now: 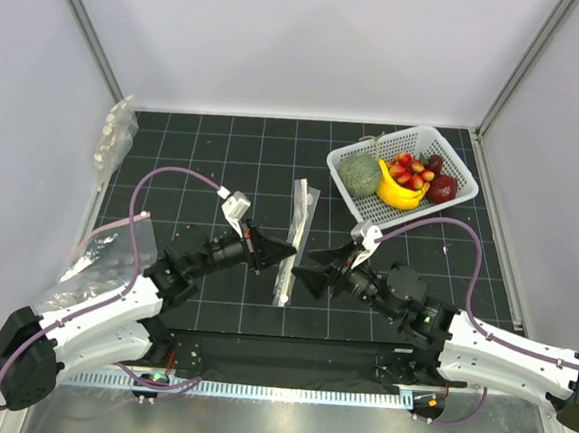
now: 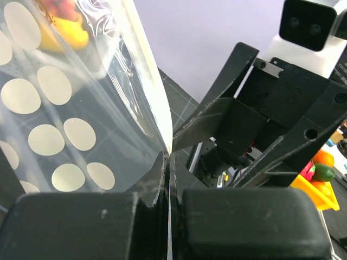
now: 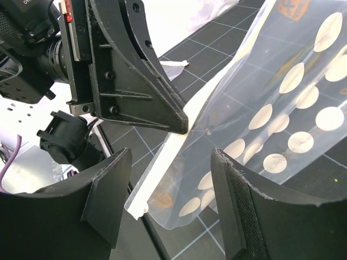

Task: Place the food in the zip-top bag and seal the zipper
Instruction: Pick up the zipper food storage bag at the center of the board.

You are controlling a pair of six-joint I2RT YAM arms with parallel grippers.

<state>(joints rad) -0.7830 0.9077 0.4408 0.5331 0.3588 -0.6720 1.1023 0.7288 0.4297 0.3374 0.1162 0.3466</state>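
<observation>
Now the zip-top bag (image 1: 296, 239) is held up on its thin edge in the middle of the table (image 1: 224, 151). Its long side runs from near the arms toward the back wall. The left gripper (image 1: 289, 250) is squeezed tight on the bag's edge. The right gripper (image 1: 299, 273) is just beside the bag, with its jaws partly apart and nothing in them. The food (image 1: 409, 172) sits in a white basket (image 1: 445, 149) at the far right. The table is black with grid lines, and the walls are white.

zip-top bag (image 1: 301, 202) fills gap between left tool (image 1: 289, 249) and right tool (image 1: 305, 276), basket (image 1: 446, 144) beyond
</observation>
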